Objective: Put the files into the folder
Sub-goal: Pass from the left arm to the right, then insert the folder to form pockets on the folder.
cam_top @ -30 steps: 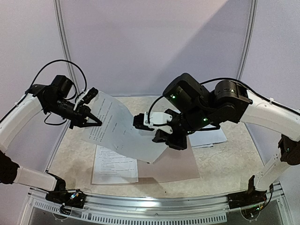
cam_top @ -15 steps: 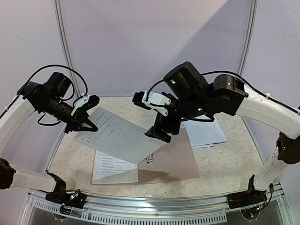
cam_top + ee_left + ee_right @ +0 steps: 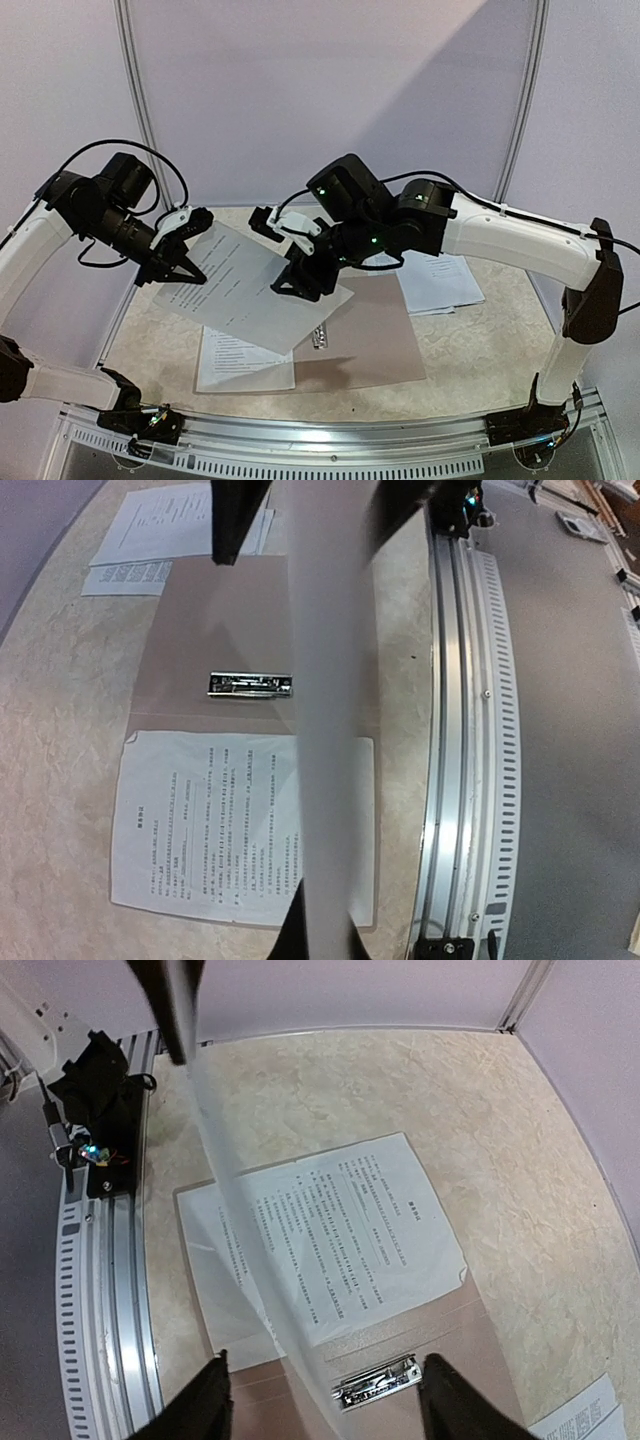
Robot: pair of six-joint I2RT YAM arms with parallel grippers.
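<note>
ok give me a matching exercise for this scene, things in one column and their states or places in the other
1 left tool
2 right tool
3 folder
4 spare sheets

a open, straddling the raised sheet
b lying open on the table
c shut on the raised sheet
d on the table, right of the folder

Pairs: 1-c, 2-a, 3-b, 4-d

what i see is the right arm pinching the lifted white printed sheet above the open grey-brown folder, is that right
Not the right arm: the left arm's jaws pinch the lifted white printed sheet above the open grey-brown folder, as the top view shows.
</note>
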